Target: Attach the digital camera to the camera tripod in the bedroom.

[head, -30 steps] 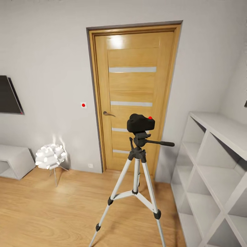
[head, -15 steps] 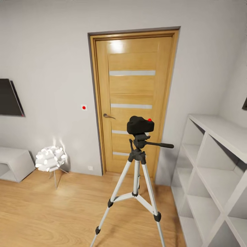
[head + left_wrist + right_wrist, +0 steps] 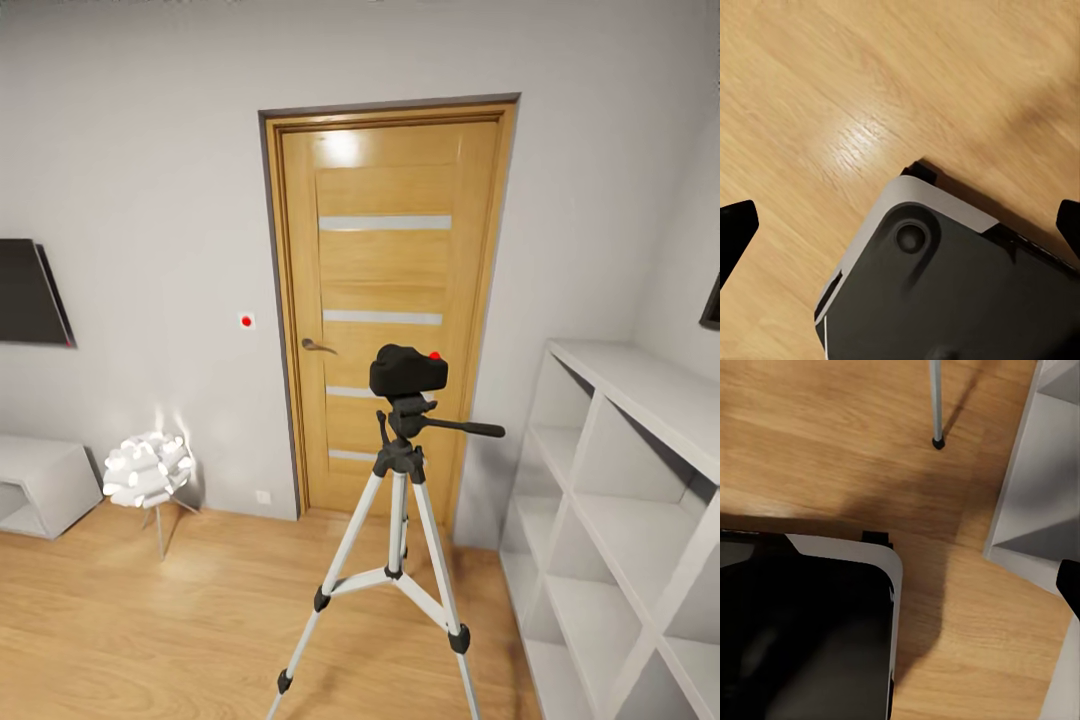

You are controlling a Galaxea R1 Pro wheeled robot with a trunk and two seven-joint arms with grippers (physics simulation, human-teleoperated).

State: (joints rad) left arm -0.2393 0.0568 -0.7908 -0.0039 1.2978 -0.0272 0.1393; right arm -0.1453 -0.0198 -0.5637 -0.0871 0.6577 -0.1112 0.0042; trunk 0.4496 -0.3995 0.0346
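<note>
Left fingers (image 3: 736,229): spread wide, empty, above floor (image 3: 832,90).
Right fingers (image 3: 1069,581): state cannot be told.
Camera (image 3: 408,371): seated on tripod (image 3: 398,540).
Risk: base clipping tripod leg (image 3: 936,405), toppling it.

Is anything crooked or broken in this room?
Nothing stands out. The camera sits on top of the tripod, which stands on its legs on the wood floor in front of the shut door. The lamp glows by the wall, and the shelf looks whole.
</note>
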